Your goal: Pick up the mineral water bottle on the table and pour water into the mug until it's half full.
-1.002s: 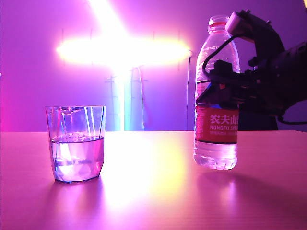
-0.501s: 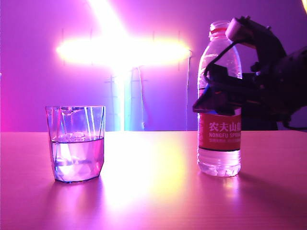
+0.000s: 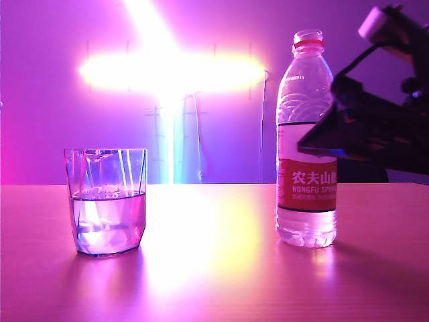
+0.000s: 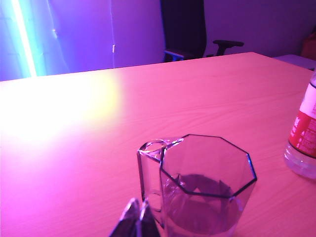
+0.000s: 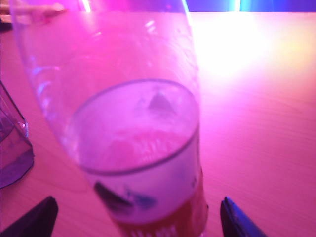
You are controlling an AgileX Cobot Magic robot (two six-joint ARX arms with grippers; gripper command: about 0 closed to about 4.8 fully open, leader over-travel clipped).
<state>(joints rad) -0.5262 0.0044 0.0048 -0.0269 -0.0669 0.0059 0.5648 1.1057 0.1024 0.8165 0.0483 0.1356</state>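
**Two vessels upright on the desk, right jaws apart**

Both task items stood on the desk (image 3: 214, 268). The mineral water bottle (image 3: 307, 141) stood upright on the right, uncapped, red neck ring showing, water reaching roughly the top of its label. The mug (image 3: 105, 201) stood well apart from it on the left, about half full of water.

The right gripper (image 5: 136, 217) sat at the right of the bottle, raised off the desk at about label height. In the right wrist view its two fingertips (image 5: 237, 219) showed on either side of the bottle with clear gaps, so the jaws were spread wide and held nothing. The bottle filled most of that view, with the edge of the mug at one side.

The left gripper (image 4: 137, 219) hung just beside the mug (image 4: 207, 192) on its near side, not touching it as far as could be seen. Its tips met at a point: jaws together, empty. The bottle's base (image 4: 303, 143) appeared at the frame edge.

Strong purple-pink light with a bright glare lay across the desk.
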